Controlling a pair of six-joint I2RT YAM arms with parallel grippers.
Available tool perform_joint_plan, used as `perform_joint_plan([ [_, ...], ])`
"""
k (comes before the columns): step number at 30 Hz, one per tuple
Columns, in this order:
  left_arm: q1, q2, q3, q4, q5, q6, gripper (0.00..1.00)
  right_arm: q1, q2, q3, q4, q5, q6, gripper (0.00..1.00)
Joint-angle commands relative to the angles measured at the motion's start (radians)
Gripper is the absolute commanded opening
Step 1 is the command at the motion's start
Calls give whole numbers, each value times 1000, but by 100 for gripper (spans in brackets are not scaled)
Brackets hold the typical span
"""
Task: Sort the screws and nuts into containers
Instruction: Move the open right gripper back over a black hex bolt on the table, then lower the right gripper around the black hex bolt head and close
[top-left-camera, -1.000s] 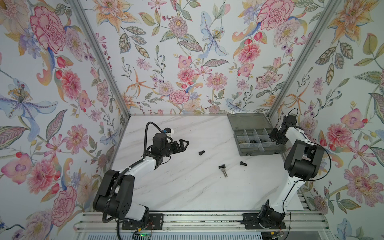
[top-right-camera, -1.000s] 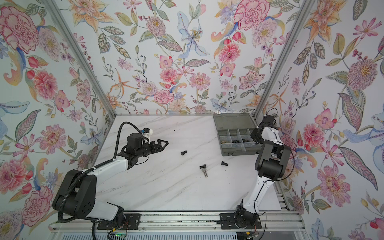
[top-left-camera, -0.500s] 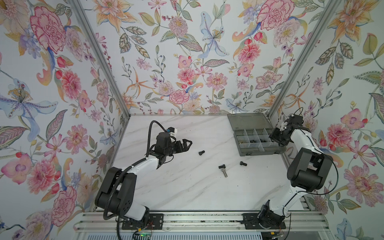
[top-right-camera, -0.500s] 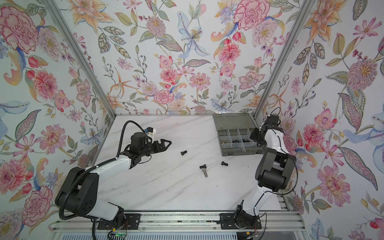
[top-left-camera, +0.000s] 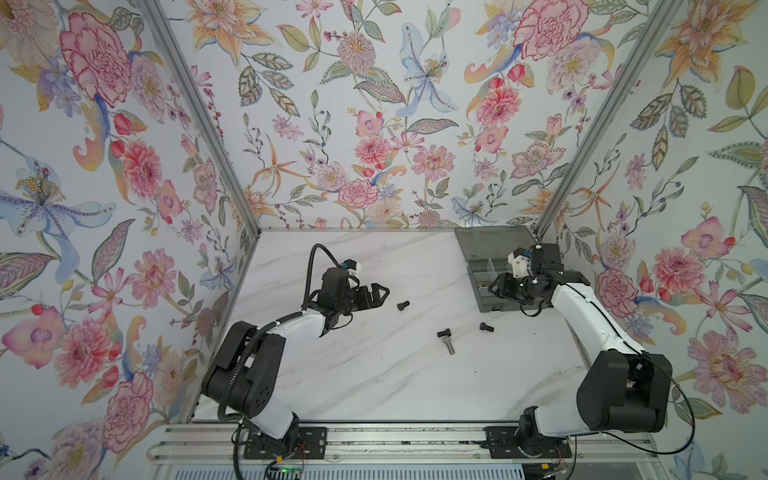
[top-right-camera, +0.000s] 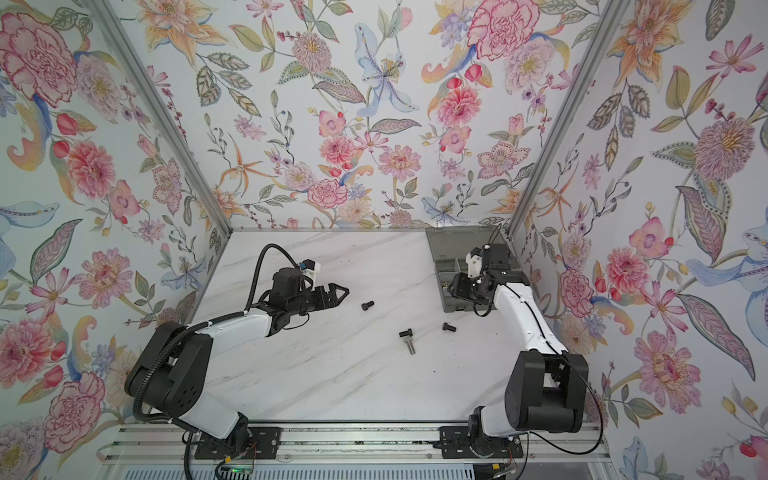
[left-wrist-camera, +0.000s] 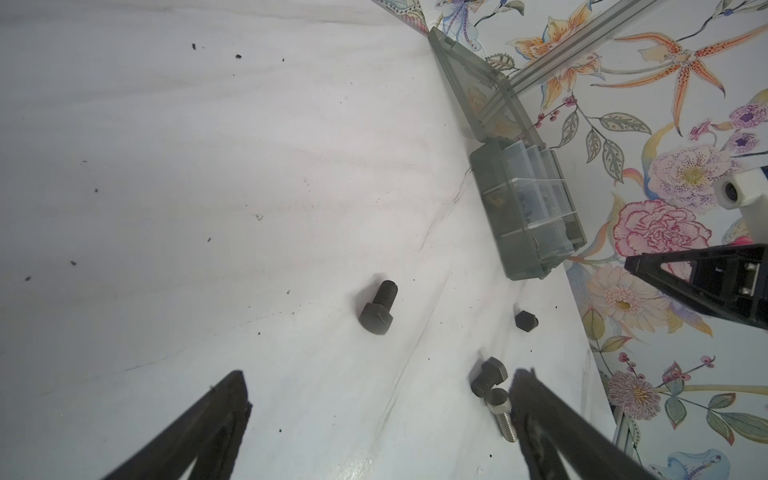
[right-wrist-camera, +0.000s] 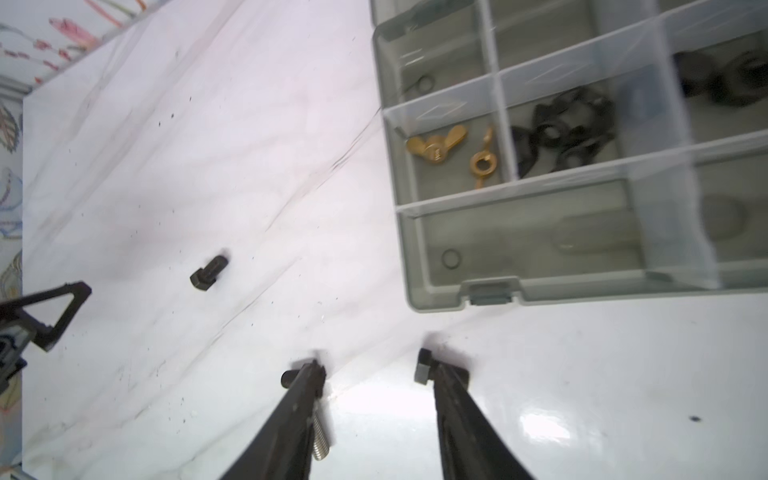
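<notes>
Jaws of right gripper (right-wrist-camera: 368, 368) — apart, empty

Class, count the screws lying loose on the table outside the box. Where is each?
4. One black screw lies by the left hand; a second black screw touches the silver screw mid-table; a third black screw lies near the organiser box. Others may be hidden.

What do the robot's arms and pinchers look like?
The left arm and right arm have smooth white shells with chunky black joints. A thick black cable loops above the left one; a thin black wire trails by the right. The left gripper and right gripper each have two skinny, pointed black fingers.
</notes>
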Motion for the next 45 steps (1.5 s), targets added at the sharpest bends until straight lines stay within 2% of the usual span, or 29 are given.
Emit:
perform_joint_plan([
  [1, -4, 3, -16, 62, 21, -2, 99, 88, -10, -63, 22, 33, 43, 48],
  [5, -3, -7, -44, 76, 20, -3, 99, 194, 16, -121, 88, 41, 117, 48],
  [12, 7, 4, -68, 99, 27, -8, 99, 339, 99, -121, 183, 43, 209, 48],
  [20, 53, -27, -115, 125, 46, -19, 99, 450, 277, 65, 226, 52, 34, 48],
  [22, 62, -60, -130, 126, 43, -18, 99, 463, 321, 116, 224, 52, 39, 49],
  [27, 73, -83, -158, 121, 22, -16, 99, 479, 415, 204, 215, 46, 174, 49],
  [32, 68, -70, -131, 58, -22, 31, 99, 503, 464, 242, 217, 48, 210, 49],
  [37, 6, -44, -34, -70, -132, 163, 99, 496, 455, 233, 217, 47, 223, 49],
  [40, -48, 22, 46, -143, -212, 255, 99, 482, 432, 213, 217, 44, 225, 49],
  [45, -90, 88, 117, -174, -224, 307, 99, 453, 382, 174, 217, 35, 224, 49],
])
